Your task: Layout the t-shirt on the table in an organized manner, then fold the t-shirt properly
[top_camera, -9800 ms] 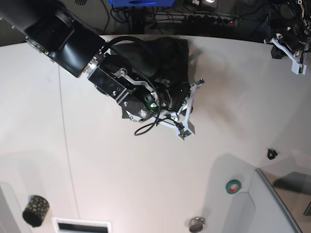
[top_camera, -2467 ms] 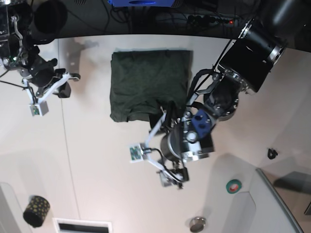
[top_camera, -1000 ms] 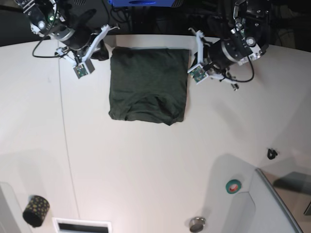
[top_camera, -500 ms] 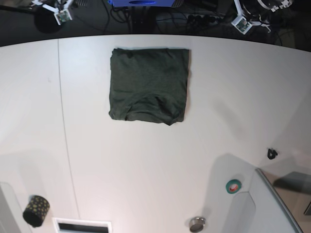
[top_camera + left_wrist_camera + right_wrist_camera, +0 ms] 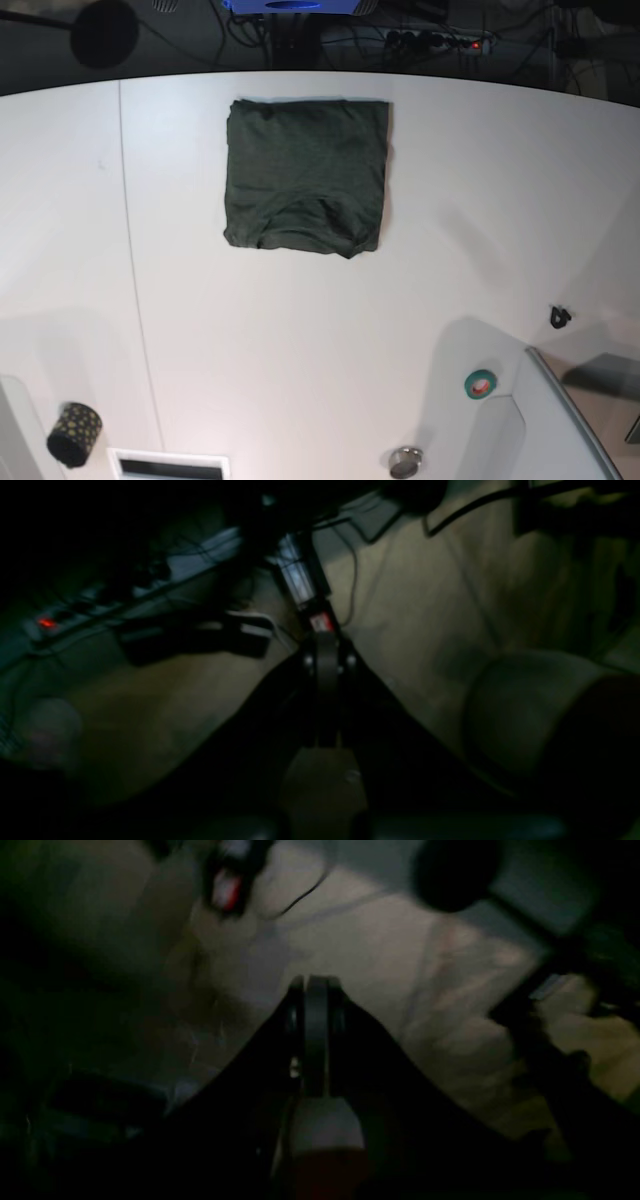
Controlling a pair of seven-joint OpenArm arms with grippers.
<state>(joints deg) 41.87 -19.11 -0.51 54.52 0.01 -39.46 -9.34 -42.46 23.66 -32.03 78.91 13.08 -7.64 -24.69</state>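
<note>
The dark green t-shirt [image 5: 306, 175] lies folded into a near-square packet on the white table [image 5: 300, 340], close to the far edge; its near edge is slightly rumpled. Neither arm shows in the base view. In the left wrist view my left gripper [image 5: 322, 650] is shut, fingers pressed together, over a dim floor with cables. My right gripper [image 5: 315, 990] in the right wrist view is likewise shut and holds nothing, also above dark floor. Neither wrist view shows the t-shirt or the table.
A dark patterned roll [image 5: 74, 434] sits at the near left corner beside a white slot [image 5: 168, 466]. A green tape ring [image 5: 480, 383], a small metal cap [image 5: 405, 462] and a little black clip [image 5: 559, 317] lie near right. A power strip [image 5: 440, 41] lies beyond the far edge.
Both arms have drawn back from beside the t-shirt, past the far table edge and out of the base view. The folded t-shirt has stayed where it lay.
</note>
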